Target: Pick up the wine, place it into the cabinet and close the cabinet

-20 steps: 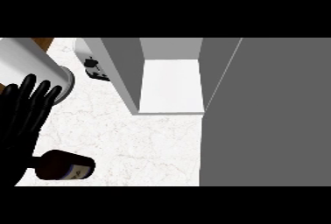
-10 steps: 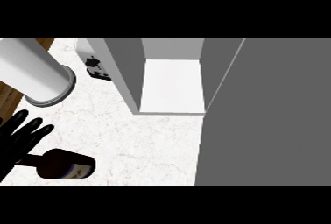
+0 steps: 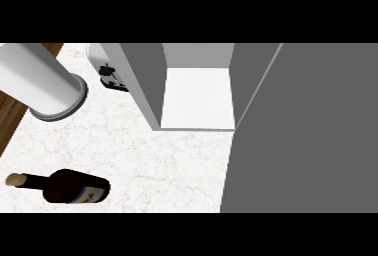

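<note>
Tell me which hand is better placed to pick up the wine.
Probably the left. The wine bottle lies on its side at the left of the counter. Neither hand shows.

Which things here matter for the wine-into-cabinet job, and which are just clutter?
Job:
- wine bottle, on the counter
- open cabinet
- grey door panel at its right

Lying about:
- small black-and-white appliance, left of the cabinet

Light bright, even, diffuse. Pale counter (image 3: pixel 148 150) and cabinet shelf (image 3: pixel 198 97) near white, shelf brightest. Big cabinet door (image 3: pixel 310 130) flat mid-grey. Dark wine bottle (image 3: pixel 70 187) almost black against counter.
</note>
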`<state>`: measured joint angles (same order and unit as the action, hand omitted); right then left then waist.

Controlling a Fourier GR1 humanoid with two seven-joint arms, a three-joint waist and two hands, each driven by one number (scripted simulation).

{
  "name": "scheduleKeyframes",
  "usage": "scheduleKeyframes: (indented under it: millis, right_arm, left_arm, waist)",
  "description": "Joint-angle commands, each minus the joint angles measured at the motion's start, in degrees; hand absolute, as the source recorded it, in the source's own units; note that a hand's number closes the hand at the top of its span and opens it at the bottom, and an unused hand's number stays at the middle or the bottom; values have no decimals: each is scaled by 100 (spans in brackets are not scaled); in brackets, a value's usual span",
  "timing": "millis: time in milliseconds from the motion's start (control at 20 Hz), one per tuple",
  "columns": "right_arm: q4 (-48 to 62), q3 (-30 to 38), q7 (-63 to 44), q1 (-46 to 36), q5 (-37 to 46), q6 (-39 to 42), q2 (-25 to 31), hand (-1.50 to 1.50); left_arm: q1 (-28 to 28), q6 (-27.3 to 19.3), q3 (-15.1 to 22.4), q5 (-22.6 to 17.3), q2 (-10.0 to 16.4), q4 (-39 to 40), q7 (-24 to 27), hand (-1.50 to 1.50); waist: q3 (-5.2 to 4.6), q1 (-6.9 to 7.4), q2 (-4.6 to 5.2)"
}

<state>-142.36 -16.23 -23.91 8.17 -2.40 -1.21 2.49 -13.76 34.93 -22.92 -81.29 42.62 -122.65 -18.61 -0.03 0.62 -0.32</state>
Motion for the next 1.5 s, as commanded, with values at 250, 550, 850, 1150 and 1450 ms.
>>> scheduleKeyframes:
  millis: [250, 550, 850, 1150, 1450]
  right_arm:
    - [-955, -620, -929, -114, 575, -431, 67, -150]
    - [-940, -686, -696, 75, 524, -517, 236, -150]
    - [-828, -1298, -1145, -591, 1204, -1068, 101, -150]
    - [-1276, -1055, -1479, -514, 774, -1057, 527, -150]
    - [-1435, -1200, -1602, -514, 1008, -1347, 671, -150]
  left_arm:
    - [-262, -33, -721, -608, 145, -22, -682, -150]
    - [6, 220, -573, -188, -177, 310, -838, -150]
    - [318, 141, -253, 210, -376, 539, -923, -150]
    - [520, 146, 53, 900, -818, 597, -948, -150]
    - [551, 936, -18, 1470, -1234, 1263, -779, -150]
  waist:
    - [1, -49, 4]
    - [2, -124, 16]
    - [-9, -155, 19]
    - [-4, -174, 20]
    - [-9, -159, 4]
